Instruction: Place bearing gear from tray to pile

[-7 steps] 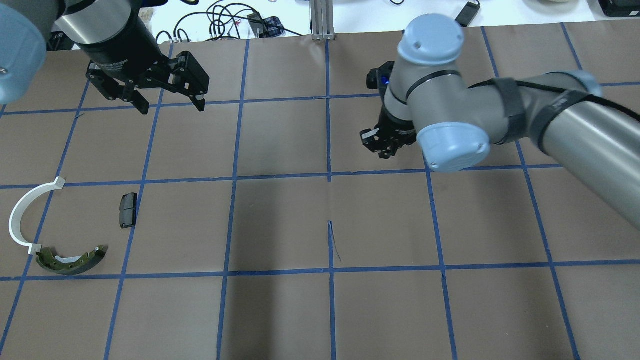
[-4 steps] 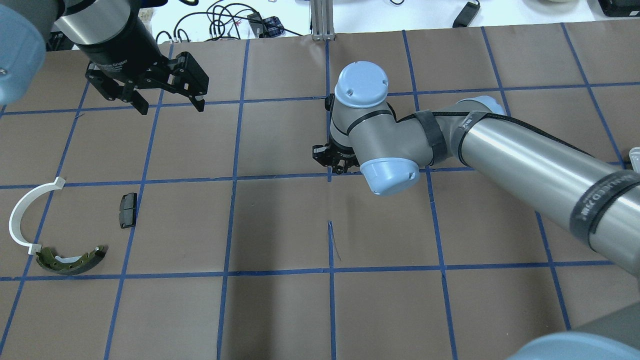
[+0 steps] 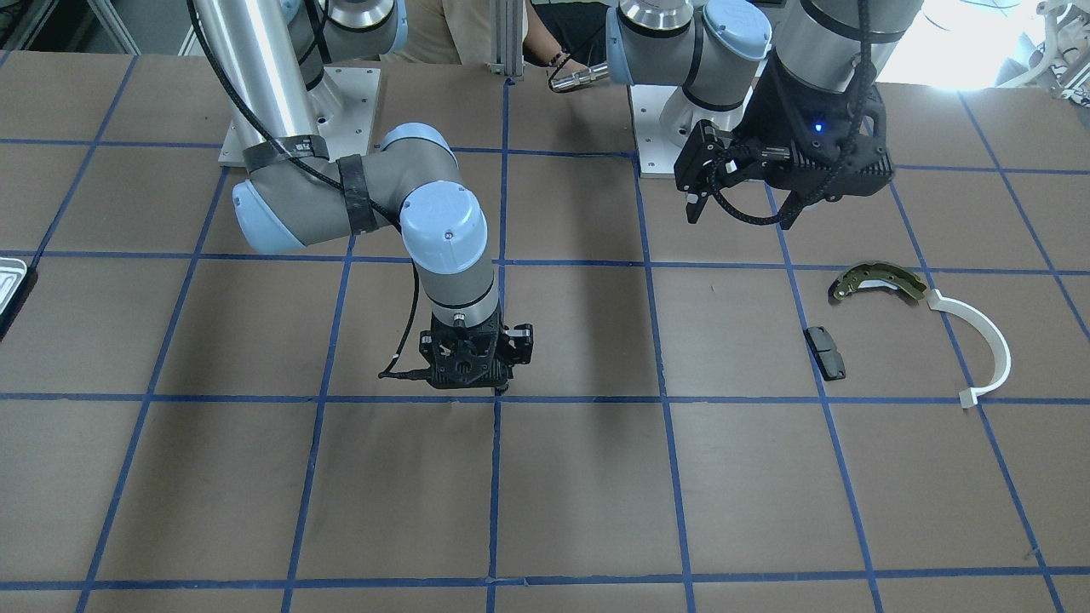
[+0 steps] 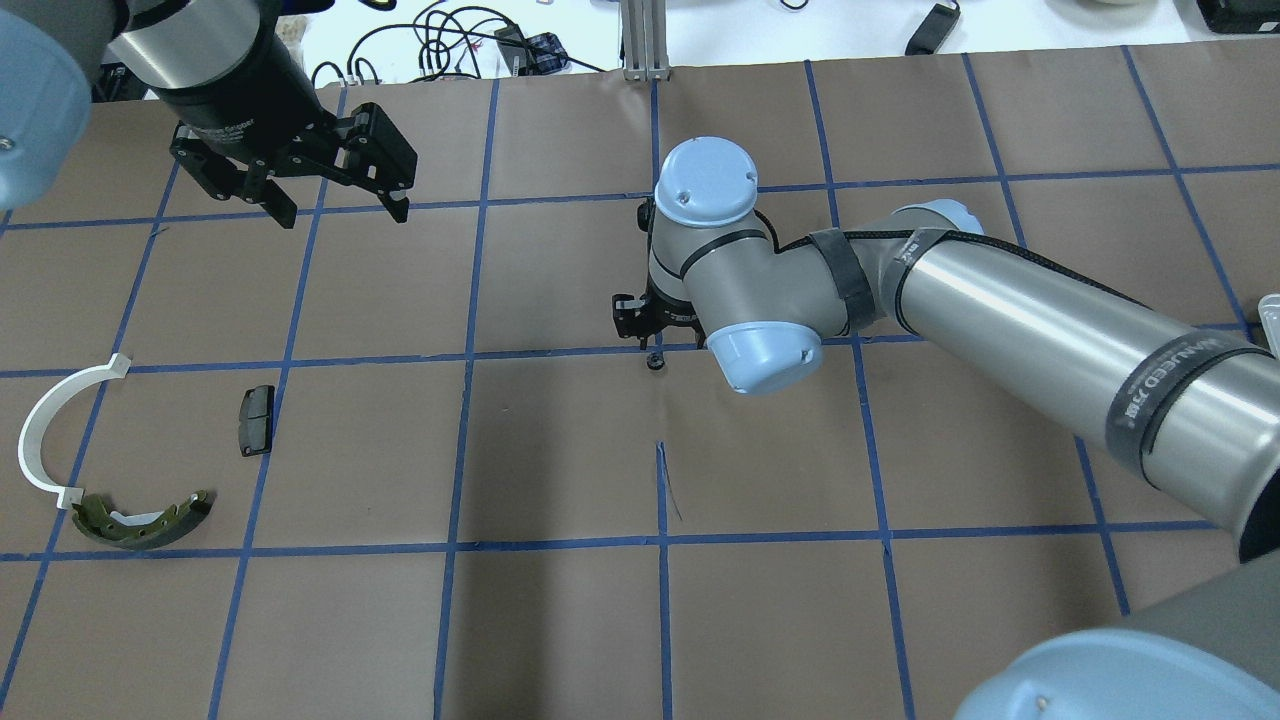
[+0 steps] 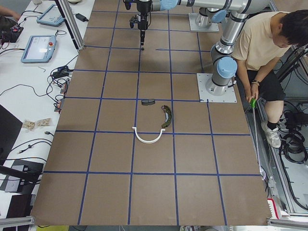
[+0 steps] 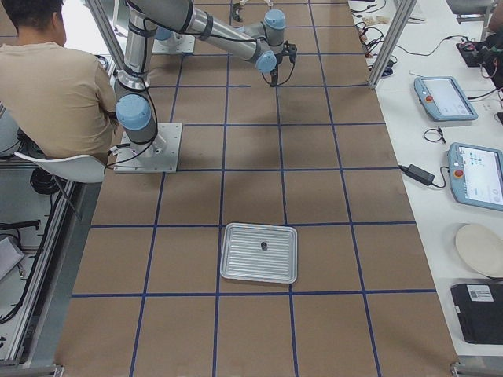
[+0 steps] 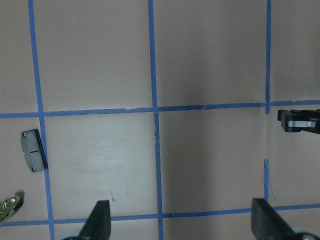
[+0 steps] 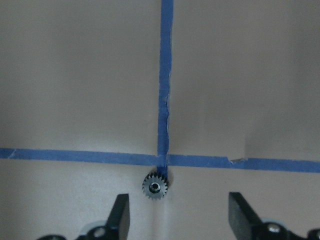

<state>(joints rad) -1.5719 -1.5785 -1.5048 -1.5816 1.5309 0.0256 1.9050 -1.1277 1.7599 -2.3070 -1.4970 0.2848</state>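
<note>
Centre of the desk [image 4: 560, 620], on a crossing of the blue tape [image 8: 165, 75]: the gear [image 8: 155, 186] lies flat on the paper. The right gripper [image 8: 177, 199] hangs straight above it, jaws spread wide, gripping nothing. The gear sits nearer the one finger [image 8: 120, 215] and touches neither.

The left gripper [image 4: 342, 213] hovers toward the far edge on the left half, jaws also wide apart and empty.

The pile [image 4: 150, 535] is near the left end of the desk, well apart from the gear: an olive curved shoe [image 5: 168, 118], a white arc [image 4: 28, 440] and a small black pad [image 4: 255, 420].

The tray [image 6: 259, 278] sits toward the right end. One small dark part shows in it, too small to identify.

Step in hand, as I judge it: the gear is out of the tray and parked mid-desk, roughly halfway to the pile. This looks like a drop point between the two arms.

The next move calls for the right arm to lift clear. The left gripper would then come down square over the gear, close on its toothed rim and carry it toward the left end. The part is small and flat, so a low, well-centred grasp seems needed.

Surface: brown paper taped into a grid, with a slight seam or tear near the centre.

Room: a person [image 5: 264, 43] in a beige shirt sits behind the arm bases. Side benches carry tablets [image 6: 444, 98] and cables.
</note>
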